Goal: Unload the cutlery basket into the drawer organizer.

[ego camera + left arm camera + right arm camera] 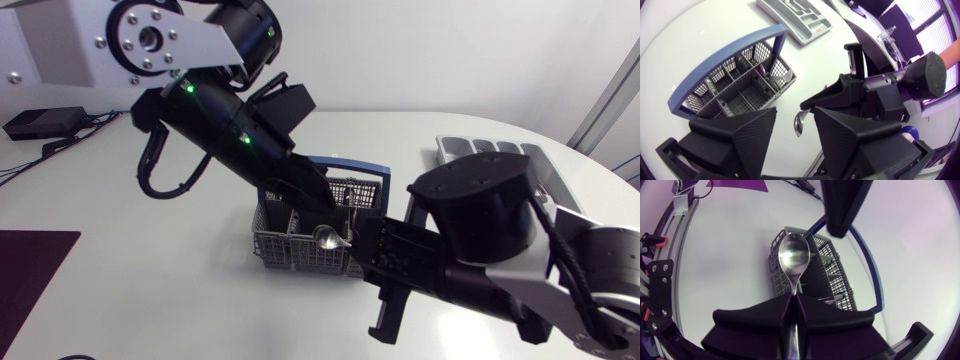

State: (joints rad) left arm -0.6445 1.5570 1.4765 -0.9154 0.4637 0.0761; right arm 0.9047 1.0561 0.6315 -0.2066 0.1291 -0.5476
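A spoon (327, 237) is seen just below the centre of the head view, clenched at its handle by the right end effector (792, 300). The bowl points ahead of the fingers, above the near edge of the cutlery basket (290, 250). The left end effector (795, 112) is held released over the basket, with its wedge fingers spread wide and nothing between them.

The spoon is judged to be light, rigid and not fragile. Its polished steel is likely to be slippery against the matte black fingers. The flat handle is the sensible place to hold it, as is done here. A hold nearer the neck would probably keep the bowl from swinging. The bowl is smooth and rounded and gives little purchase.

The basket is made of grey plastic mesh, divided into small square compartments, with a curved blue handle arching over it. It is probably light and could be dragged or tipped if cutlery were to snag on the mesh.

The drawer organizer (470, 148) lies at the upper right of the head view, partly hidden by the right arm. It appears to be a grey moulded tray with long, smooth slots. The bench (120, 290) is white and glossy.
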